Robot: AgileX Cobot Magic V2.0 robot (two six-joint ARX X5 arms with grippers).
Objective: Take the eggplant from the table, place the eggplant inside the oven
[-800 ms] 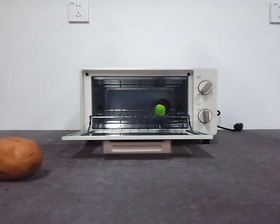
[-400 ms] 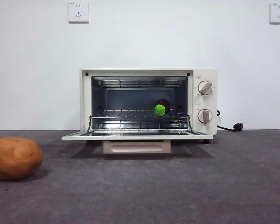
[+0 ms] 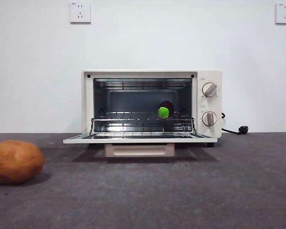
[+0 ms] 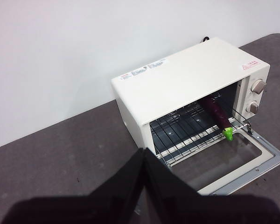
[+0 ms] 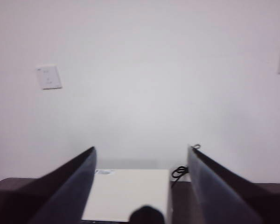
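Front view is showing the oven (image 3: 152, 106) sitting on the table (image 3: 190, 191) with its glass door (image 3: 139, 139) lying folded down flat in front of it. Inside the oven, the eggplant (image 3: 165, 109) is resting on the wire rack (image 3: 133, 116), toward the side nearest the two knobs (image 3: 209, 89), with its green stem cap pointing out toward the open door. A brown potato (image 3: 15, 161) is sitting on the table well apart from the oven, on the side away from the knobs. A black power cord (image 3: 236, 130) is trailing out from behind the oven on the knob side.

From the left wrist view, the left gripper (image 4: 143, 161) is hanging above and away from the oven's plain side, its jaws pressed together with nothing between them. The eggplant (image 4: 218, 114) is lying lengthwise on the rack, its stem at the front edge.

From the right wrist view, the right gripper (image 5: 141, 154) is hovering high above the oven's top (image 5: 126, 193), its jaws spread wide apart and holding nothing.
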